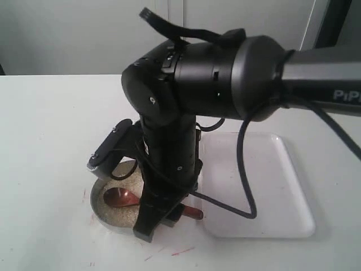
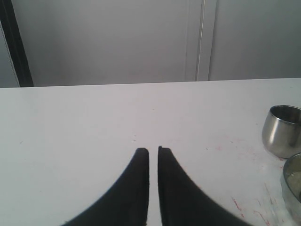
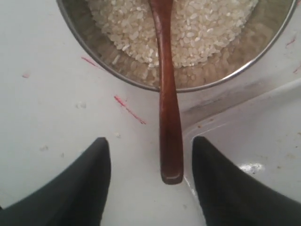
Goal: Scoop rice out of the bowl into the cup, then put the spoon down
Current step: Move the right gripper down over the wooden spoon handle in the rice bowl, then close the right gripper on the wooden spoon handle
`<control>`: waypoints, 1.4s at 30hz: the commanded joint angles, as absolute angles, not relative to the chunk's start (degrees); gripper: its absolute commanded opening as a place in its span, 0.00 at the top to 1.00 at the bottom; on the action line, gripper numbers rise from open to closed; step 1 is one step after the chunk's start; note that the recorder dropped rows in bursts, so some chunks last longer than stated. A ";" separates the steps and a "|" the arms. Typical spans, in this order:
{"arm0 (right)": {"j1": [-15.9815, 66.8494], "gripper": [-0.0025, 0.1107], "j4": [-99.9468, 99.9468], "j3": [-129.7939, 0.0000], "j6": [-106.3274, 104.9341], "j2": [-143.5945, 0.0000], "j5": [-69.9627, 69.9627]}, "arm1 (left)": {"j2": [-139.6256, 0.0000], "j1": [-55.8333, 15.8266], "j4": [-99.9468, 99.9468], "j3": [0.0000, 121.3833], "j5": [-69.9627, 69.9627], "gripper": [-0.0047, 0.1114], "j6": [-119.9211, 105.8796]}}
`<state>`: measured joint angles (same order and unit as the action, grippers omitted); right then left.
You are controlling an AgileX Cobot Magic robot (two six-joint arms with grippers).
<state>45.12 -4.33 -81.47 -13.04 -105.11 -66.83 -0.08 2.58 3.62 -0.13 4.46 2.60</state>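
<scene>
The steel bowl (image 1: 100, 208) (image 3: 117, 75) holds a heap of white rice (image 1: 115, 213) (image 3: 207, 33). The reddish-brown wooden spoon (image 1: 119, 197) (image 3: 170, 117) lies with its scoop on the rice and its handle over the rim. The handle's end hangs above the table beside the tray. My right gripper (image 1: 161, 221) (image 3: 150, 139) stands open, one finger on each side of the handle's end and neither touching it. My left gripper (image 2: 153, 150) is shut on nothing over bare table. The steel cup (image 2: 282, 129) stands off to its side, next to the bowl's edge (image 2: 294, 183); the arm hides it in the exterior view.
A white plastic tray (image 1: 265, 186) (image 3: 263, 132) lies right beside the bowl, its corner near the spoon handle and one right finger. Red marks and a few stray grains dot the white table (image 1: 45, 141). The right arm's bulk blocks much of the exterior view.
</scene>
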 commanded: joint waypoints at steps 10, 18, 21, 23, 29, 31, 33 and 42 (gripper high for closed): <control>45.17 0.53 -9.77 -81.69 -16.12 -106.55 -67.26 | 0.00 2.51 3.83 0.00 4.69 0.84 2.81; 45.17 0.53 -8.07 -81.24 -16.01 -107.04 -67.14 | 0.00 2.51 3.83 0.00 4.69 0.84 2.81; 45.17 0.53 -7.32 -81.12 -14.83 -108.09 -67.35 | 0.00 2.51 3.83 0.00 4.69 0.84 2.81; 45.17 0.53 -7.47 -81.12 -14.83 -108.95 -67.35 | 0.00 2.51 3.83 0.00 4.69 0.84 2.81; 45.17 0.53 -7.55 -81.12 -14.71 -109.40 -65.56 | 0.00 2.51 3.83 0.00 4.69 0.84 2.81; 45.17 0.53 -7.55 -81.12 -14.71 -109.40 -65.56 | 0.00 2.51 3.83 0.00 4.69 0.84 2.81; 45.17 0.53 -7.55 -81.12 -14.71 -109.40 -65.56 | 0.00 2.51 3.83 0.00 4.69 0.84 2.81; 45.17 0.55 -7.46 -81.12 -13.68 -109.40 -65.56 | 0.00 2.51 3.83 0.00 4.69 0.84 2.81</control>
